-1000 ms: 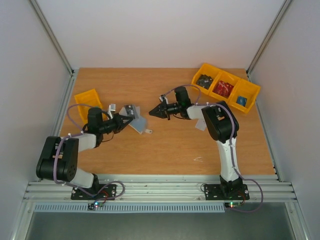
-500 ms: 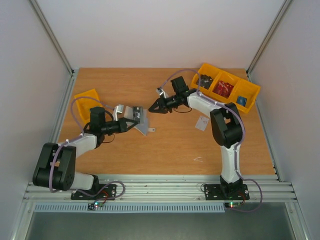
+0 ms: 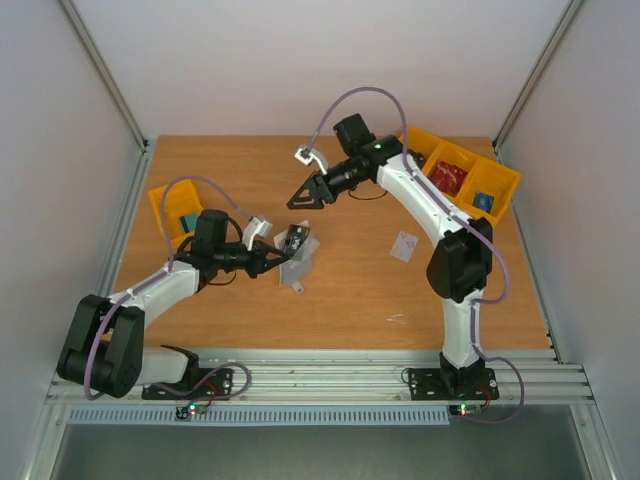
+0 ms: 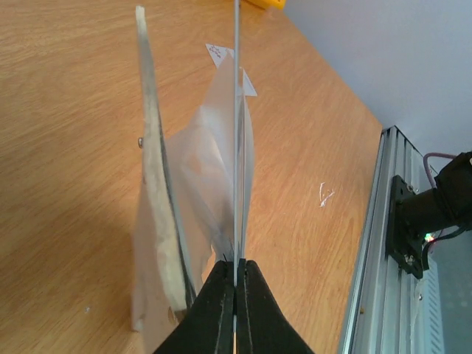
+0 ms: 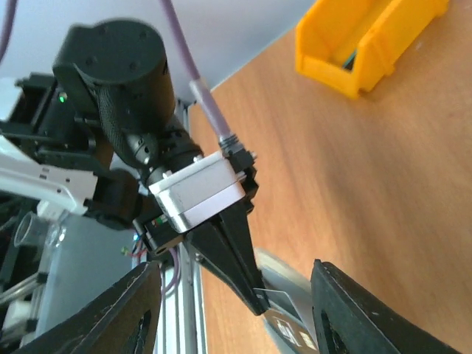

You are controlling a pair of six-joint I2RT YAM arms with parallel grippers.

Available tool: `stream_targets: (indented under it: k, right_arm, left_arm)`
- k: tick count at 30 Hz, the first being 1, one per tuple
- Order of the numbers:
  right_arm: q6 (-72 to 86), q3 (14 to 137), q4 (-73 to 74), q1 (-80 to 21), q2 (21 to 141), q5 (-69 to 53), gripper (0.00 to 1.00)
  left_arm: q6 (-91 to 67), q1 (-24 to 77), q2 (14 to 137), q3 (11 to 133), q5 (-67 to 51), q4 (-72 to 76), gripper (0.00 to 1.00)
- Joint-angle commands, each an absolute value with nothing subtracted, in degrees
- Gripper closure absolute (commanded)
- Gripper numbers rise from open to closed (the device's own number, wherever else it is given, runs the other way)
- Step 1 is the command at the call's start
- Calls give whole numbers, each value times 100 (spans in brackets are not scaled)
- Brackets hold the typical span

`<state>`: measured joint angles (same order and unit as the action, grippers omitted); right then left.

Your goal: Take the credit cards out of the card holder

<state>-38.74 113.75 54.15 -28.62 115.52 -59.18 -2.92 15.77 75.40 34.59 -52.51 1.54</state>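
Left gripper (image 4: 236, 276) is shown clamped on the card holder (image 4: 198, 173); right gripper (image 3: 300, 197) is seen spread, nothing held.

Open card holder (image 3: 298, 262) (grey-beige), whitish card (image 3: 403, 246) apart

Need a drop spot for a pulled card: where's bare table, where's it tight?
Bare: the table strip between the card holder and the near edge; the far stretch between the lone yellow bin and the right end effector. Crowded: mid-table, where the left end effector grips the holder, and the far-right corner with three yellow bins.
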Motion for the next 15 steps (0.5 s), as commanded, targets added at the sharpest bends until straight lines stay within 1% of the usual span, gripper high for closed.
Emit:
stream_targets:
  k: [1, 4, 6, 7, 8, 10, 13, 15]
  right_arm:
    - [-5251, 11789, 7090, -3041, 12081, -5938, 43]
    - [-5411, 11823, 7338, -3079, 12243, -5978, 41]
    - [-5526, 11877, 7591, -3161, 12313, -5945, 43]
    - [-5517, 11839, 7618, -3183, 12305, -5907, 47]
    - [-5493, 11777, 7610, -3193, 12295, -5918, 53]
    - [-5424, 11636, 7563, -3186, 12267, -5903, 62]
    - [-5324, 11540, 7469, -3195, 12266, -5810, 71]
    - [-5293, 11557, 7479, -3198, 12271, -5767, 81]
  left_arm:
    - [210, 1573, 7405, 3586, -5499, 142, 100]
    - [166, 1573, 7367, 3578, -5661, 180, 100]
    - [100, 1578, 7357, 3546, -5695, 207, 100]
    - [87, 1580, 7356, 3536, -5691, 229, 100]
    - [80, 1581, 7356, 3526, -5684, 236, 100]
    - [79, 1574, 7356, 3531, -5678, 237, 100]
    - [79, 1574, 7346, 3528, -5703, 246, 100]
    - [79, 1575, 7347, 3531, -5689, 246, 100]
